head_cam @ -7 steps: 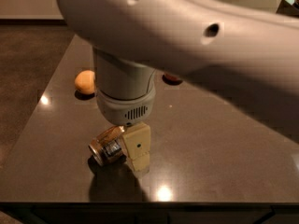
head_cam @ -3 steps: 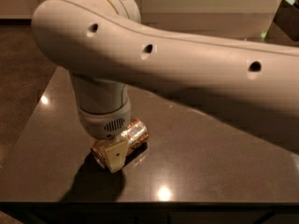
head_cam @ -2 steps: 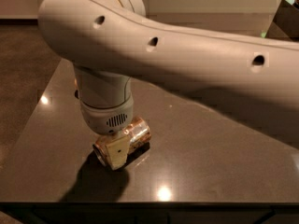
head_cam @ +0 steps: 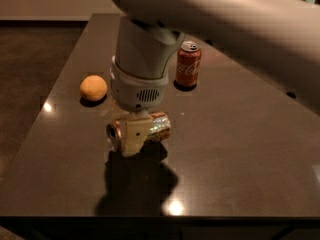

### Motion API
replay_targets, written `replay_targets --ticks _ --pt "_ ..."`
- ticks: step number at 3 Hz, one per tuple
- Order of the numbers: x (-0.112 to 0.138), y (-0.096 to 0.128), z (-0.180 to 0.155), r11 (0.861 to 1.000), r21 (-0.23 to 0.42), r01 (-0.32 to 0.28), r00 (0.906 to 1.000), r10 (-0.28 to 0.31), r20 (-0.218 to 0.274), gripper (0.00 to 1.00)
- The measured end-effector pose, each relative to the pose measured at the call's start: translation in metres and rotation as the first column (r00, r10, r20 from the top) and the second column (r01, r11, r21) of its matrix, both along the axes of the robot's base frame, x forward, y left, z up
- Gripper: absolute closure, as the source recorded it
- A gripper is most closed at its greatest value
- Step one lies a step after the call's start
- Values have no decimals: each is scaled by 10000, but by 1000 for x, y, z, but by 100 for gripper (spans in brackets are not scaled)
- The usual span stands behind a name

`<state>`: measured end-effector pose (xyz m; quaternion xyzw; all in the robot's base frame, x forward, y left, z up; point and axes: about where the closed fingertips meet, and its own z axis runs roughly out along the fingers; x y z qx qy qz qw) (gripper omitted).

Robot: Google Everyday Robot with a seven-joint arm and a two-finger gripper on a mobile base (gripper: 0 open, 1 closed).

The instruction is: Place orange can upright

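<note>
The orange can [head_cam: 156, 127] has a mottled orange-gold and silver body. It lies on its side, lengthwise left to right, its silver end [head_cam: 113, 134] facing left. My gripper [head_cam: 134, 136] hangs from the big white arm and is shut on the can's middle, one cream finger [head_cam: 132, 136] across its front. The can is held a little above the dark table [head_cam: 235, 149], with its shadow below it.
A red cola can [head_cam: 188, 64] stands upright behind and to the right of the gripper. A round orange fruit [head_cam: 93, 88] lies to the left. The table's front edge [head_cam: 160, 216] is close below. The white arm covers the upper right of the view.
The gripper has shut on the can and the can has turned more level. The arm has swung up, uncovering the fruit and the red can.
</note>
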<state>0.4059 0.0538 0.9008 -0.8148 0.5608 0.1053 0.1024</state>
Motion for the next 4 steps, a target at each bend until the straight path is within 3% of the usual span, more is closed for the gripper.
replay_targets --ticks 1,2,3,4 --pt "14 -8 21 9848 1451 959 9947 -891 -521 100" --pt "26 -19 35 9418 2771 1902 9805 -1677 -1029 100" --pt "33 -27 45 8726 4068 2705 9618 -2267 -1532 100" --pt "40 -39 51 7535 5397 3753 9264 -2861 -2448 100"
